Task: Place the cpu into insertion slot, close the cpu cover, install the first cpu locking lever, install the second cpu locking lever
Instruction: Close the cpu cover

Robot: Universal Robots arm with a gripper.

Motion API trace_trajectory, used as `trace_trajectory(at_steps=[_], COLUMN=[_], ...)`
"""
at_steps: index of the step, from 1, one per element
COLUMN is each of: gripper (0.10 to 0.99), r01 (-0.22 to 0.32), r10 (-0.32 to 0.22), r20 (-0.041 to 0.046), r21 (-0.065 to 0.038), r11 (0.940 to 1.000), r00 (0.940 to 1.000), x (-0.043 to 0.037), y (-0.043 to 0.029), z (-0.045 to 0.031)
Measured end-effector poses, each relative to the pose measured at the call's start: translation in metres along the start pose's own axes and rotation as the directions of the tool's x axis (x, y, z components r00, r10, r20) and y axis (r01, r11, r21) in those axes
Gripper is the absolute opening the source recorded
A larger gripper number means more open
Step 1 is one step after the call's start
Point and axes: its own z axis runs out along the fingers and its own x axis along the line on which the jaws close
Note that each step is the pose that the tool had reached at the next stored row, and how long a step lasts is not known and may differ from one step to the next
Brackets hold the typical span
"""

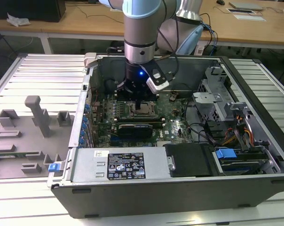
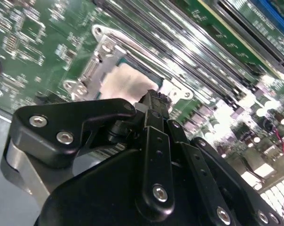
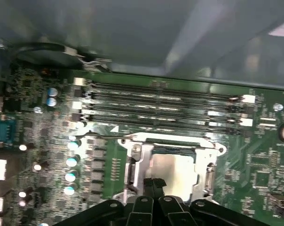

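Observation:
The cpu (image 3: 176,168) lies flat in the insertion slot (image 3: 172,149), its pale silver top facing up; the second wrist view also shows the cpu (image 2: 125,84). The silver cpu cover (image 3: 133,162) lies down around the chip's edges, and the cpu cover (image 2: 92,66) looks the same in the second wrist view. A thin metal lever (image 2: 146,56) runs along one side of the socket. My gripper (image 3: 153,184) is shut with nothing between its fingers, its tips right at the chip's edge. In the exterior view the gripper (image 1: 141,104) hangs low over the socket (image 1: 144,111).
Long black memory slots (image 3: 161,106) run beside the socket. A black graphics card (image 1: 135,128) lies close in front of it. The open case (image 1: 85,101) walls in the board, with drive cages and cables (image 1: 226,127) on the exterior view's right. A grey fixture plate (image 1: 24,136) sits outside.

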Motion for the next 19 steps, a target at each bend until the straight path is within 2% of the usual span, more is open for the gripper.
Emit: trace_trajectory(at_steps=[2,3,5,11,19], gripper=[0.106,0.106,0.106,0.106,0.106], r01=[0.000,0.000,0.000,0.000,0.000], r10=[0.000,0.000,0.000,0.000,0.000], r20=[-0.0016,-0.0019,-0.0021,-0.0020,-0.0020], r21=[0.000,0.000,0.000,0.000,0.000], r11=[1.0000,1.0000,1.0000,1.0000,1.0000], r00=[1.0000,1.0000,1.0000,1.0000,1.0000], x=[-0.0094,-0.0110,-0.0117,-0.0122,-0.0122], y=[-0.0009,-0.0011,-0.0008,-0.0008,-0.0008], z=[0.0002,0.0003,-0.0010,-0.0210,-0.0220])
